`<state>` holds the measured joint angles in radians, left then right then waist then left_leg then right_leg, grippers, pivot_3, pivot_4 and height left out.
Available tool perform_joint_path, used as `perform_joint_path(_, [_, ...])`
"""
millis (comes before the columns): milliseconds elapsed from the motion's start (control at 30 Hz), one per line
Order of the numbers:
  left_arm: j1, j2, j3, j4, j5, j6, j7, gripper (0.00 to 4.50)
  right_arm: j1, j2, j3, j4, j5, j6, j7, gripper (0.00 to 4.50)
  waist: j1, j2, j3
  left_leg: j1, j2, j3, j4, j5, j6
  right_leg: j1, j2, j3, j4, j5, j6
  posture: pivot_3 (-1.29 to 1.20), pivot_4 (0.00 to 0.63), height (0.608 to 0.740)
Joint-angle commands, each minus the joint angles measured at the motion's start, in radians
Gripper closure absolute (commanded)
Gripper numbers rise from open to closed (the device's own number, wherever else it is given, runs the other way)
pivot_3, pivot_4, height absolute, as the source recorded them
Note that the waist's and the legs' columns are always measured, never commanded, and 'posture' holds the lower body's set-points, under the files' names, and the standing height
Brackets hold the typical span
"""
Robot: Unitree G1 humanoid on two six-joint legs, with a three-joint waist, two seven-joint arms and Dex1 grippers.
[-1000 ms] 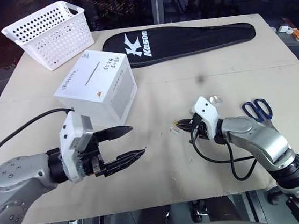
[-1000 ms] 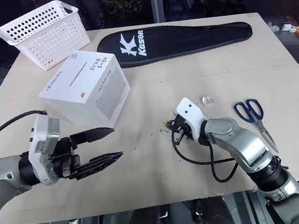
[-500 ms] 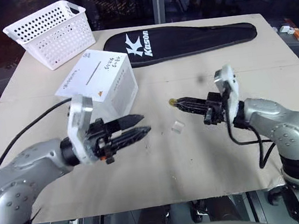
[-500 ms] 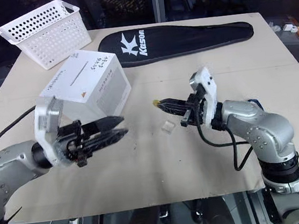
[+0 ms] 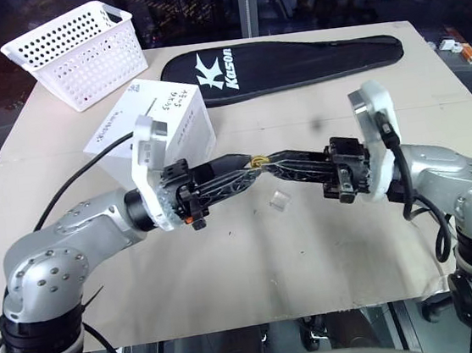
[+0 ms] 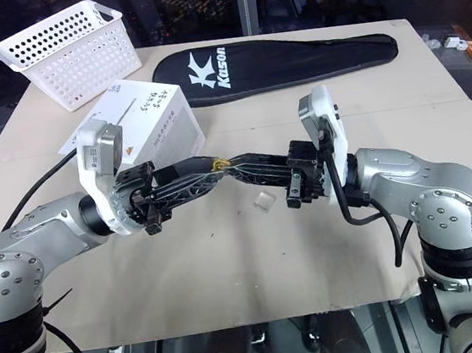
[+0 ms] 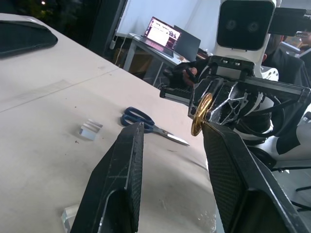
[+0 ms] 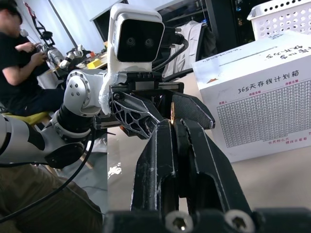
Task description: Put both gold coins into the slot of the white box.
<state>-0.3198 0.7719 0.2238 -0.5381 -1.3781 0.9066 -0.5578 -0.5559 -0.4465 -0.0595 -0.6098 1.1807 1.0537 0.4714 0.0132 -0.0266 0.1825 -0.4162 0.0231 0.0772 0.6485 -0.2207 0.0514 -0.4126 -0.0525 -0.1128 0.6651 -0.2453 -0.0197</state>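
1. Two of my grippers meet tip to tip above the middle of the table [image 5: 319, 303] in the left eye view: my left gripper [image 5: 247, 161] reaches in from 9 o'clock, my right gripper [image 5: 270, 162] from 3 o'clock, and a gold coin [image 5: 258, 161] sits where they meet. The white box [image 5: 161, 121] stands at 10 o'clock of that meeting point, its slot [image 5: 150, 114] a thin dark line on the top face. A white perforated basket [image 5: 85, 49] at 11 o'clock shows nothing inside through its holes. A black racket cover [image 5: 291, 59] lies at 12 o'clock, a small clear square piece [image 5: 280, 200] on the table just below the coin.

2. Right eye view: same layout; the coin shows as a yellow glint between the two sets of tips.

3. Left wrist view: my left fingers [image 7: 121, 174] stand spread with a gap between them. The coin hangs edge-on just beyond them, pinched by my right gripper's tips. Blue-handled scissors [image 7: 143, 122] lie on the table past them.

4. Right wrist view: my right fingers [image 8: 160, 170] are pressed together on the coin, a thin gold sliver at their tips. The box stands at 2 o'clock, grey dotted panel facing me. A person [image 8: 19, 63] sits at 10 o'clock.
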Motion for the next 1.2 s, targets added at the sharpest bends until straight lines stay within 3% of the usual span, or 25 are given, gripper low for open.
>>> perform_joint_path(33, [-0.018,-0.005,0.011,-0.026,-0.035,-0.013,0.008,3.12,-0.024,-0.007,0.005,-0.019,0.04,-0.021,-0.006,4.5,0.0,0.0,0.0,0.0,0.0,0.0,0.0,0.0,0.0,0.0,0.0,0.0,0.0,0.0,0.0,0.0,0.15,0.738])
perform_joint_path(100, [-0.016,-0.003,0.014,-0.028,-0.036,-0.015,0.006,3.74,-0.031,-0.007,0.01,-0.014,0.046,-0.022,-0.012,4.5,0.0,0.0,0.0,0.0,0.0,0.0,0.0,0.0,0.0,0.0,0.0,0.0,0.0,0.0,0.0,0.0,0.15,0.738])
perform_joint_path(433, [-0.016,-0.002,0.03,-0.018,-0.058,-0.025,0.009,3.74,-0.032,-0.036,0.014,-0.018,0.109,-0.019,-0.046,4.5,0.0,0.0,0.0,0.0,0.0,0.0,0.0,0.0,0.0,0.0,0.0,0.0,0.0,0.0,0.0,0.0,0.15,0.738])
perform_joint_path(533, [-0.024,-0.011,0.03,-0.012,-0.068,-0.03,0.013,4.44,-0.028,-0.047,0.015,-0.01,0.12,-0.022,-0.045,4.5,0.001,0.0,0.0,0.0,0.0,0.0,0.0,0.0,0.0,0.0,0.0,0.0,0.0,0.0,0.0,0.0,0.15,0.738])
perform_joint_path(933, [-0.048,-0.04,0.023,-0.006,-0.079,-0.037,0.028,4.44,-0.022,-0.065,0.025,-0.006,0.143,-0.046,-0.065,4.5,0.001,0.0,0.0,0.0,0.0,0.0,0.0,0.0,0.0,0.0,0.0,0.0,0.0,0.0,0.0,0.0,0.15,0.738])
perform_joint_path(1000, [-0.047,-0.039,0.037,0.0,-0.086,-0.038,0.043,4.5,-0.019,-0.068,0.02,-0.009,0.122,-0.062,-0.067,3.43,0.001,0.0,0.0,0.0,0.0,0.0,0.0,0.0,0.0,0.0,0.0,0.0,0.0,0.0,0.0,0.0,0.15,0.738])
perform_joint_path(1033, [-0.049,-0.038,0.043,0.003,-0.092,-0.04,0.051,4.5,-0.018,-0.072,0.019,-0.012,0.112,-0.067,-0.066,3.16,0.0,0.0,0.0,0.0,0.0,0.0,0.0,0.0,0.0,0.0,0.0,0.0,0.0,0.0,0.0,0.0,0.15,0.738])
perform_joint_path(1200, [-0.047,-0.002,0.09,0.028,-0.163,-0.034,0.112,4.5,-0.02,-0.156,0.03,-0.038,-0.022,-0.103,-0.022,0.89,0.001,0.0,0.0,0.0,0.0,0.0,0.0,0.0,0.0,0.0,0.0,0.0,0.0,0.0,0.0,0.0,0.15,0.738])
